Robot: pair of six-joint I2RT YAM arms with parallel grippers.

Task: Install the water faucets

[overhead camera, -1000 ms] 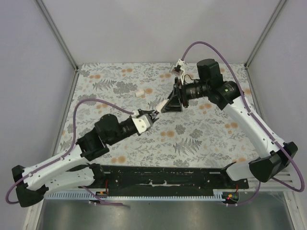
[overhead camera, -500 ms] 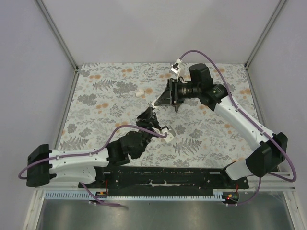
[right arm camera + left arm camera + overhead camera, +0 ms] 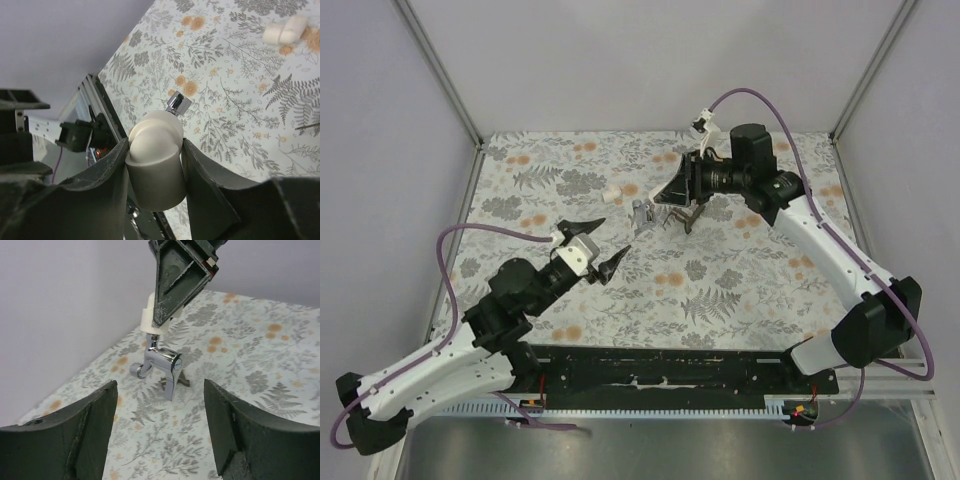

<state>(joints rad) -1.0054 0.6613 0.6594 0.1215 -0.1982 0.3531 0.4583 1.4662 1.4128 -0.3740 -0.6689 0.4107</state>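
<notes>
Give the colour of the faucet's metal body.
The faucet is shiny silver chrome; clearest in the left wrist view.

Right gripper (image 3: 154, 146) and its white cylinder (image 3: 149, 320) cap the water faucet (image 3: 162, 362); tabletop (image 3: 260, 365) alongside open

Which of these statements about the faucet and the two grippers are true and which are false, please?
1. The right gripper clamps a white cylinder. True.
2. The left gripper is shut on the faucet. False: its jaws stand open, apart from the faucet.
3. The faucet lies flat on the table. False: it is upright, under the held white cylinder.
4. A second cylinder lies loose on the table. True.
</notes>
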